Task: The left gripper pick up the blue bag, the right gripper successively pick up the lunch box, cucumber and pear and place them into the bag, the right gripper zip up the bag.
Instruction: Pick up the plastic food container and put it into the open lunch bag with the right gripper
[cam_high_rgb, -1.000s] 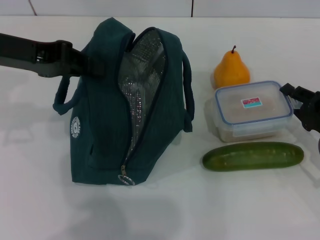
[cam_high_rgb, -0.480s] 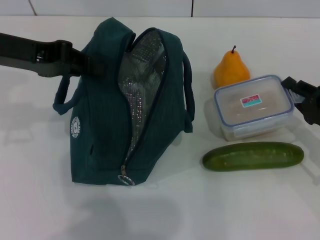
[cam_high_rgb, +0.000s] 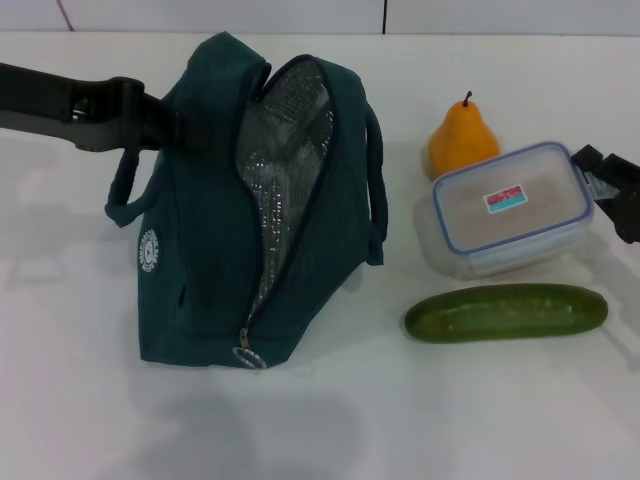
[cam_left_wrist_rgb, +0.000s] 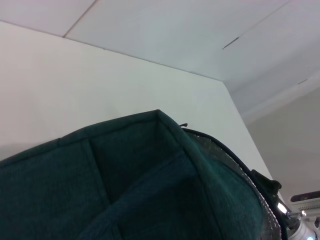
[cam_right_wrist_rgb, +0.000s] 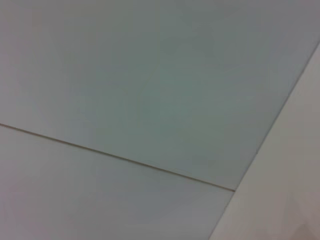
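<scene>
The blue bag (cam_high_rgb: 250, 210) stands upright on the white table (cam_high_rgb: 330, 420), its zip undone so the mouth gapes and the silver foil lining (cam_high_rgb: 280, 160) shows; the ring zip pull (cam_high_rgb: 247, 357) hangs at the near lower end of the opening and the small white round logo (cam_high_rgb: 148, 252) sits on the side facing the robot's left. One padded loop handle (cam_high_rgb: 125, 195) droops on that side, another (cam_high_rgb: 375, 190) on the side toward the food. The left gripper (cam_high_rgb: 165, 125) reaches in slanting downward from the robot's left on a long dark arm and meets the bag's upper edge, closed on the fabric there; the left wrist view shows the bag's teal cloth (cam_left_wrist_rgb: 125, 185) filling its lower part, right up against the camera. On the robot's right of the bag, apart from it, the lunch box (cam_high_rgb: 512, 208) is tilted, its right end raised toward the right gripper (cam_high_rgb: 600, 185), which comes in from the right edge of the head view and has hold of that end. The pear (cam_high_rgb: 463, 140) stands upright just behind the box. The cucumber (cam_high_rgb: 506, 312) lies flat in front of the box, its length running left to right, not touching it. The right wrist view shows only pale wall panels (cam_right_wrist_rgb: 150, 100) and part of the white table.
</scene>
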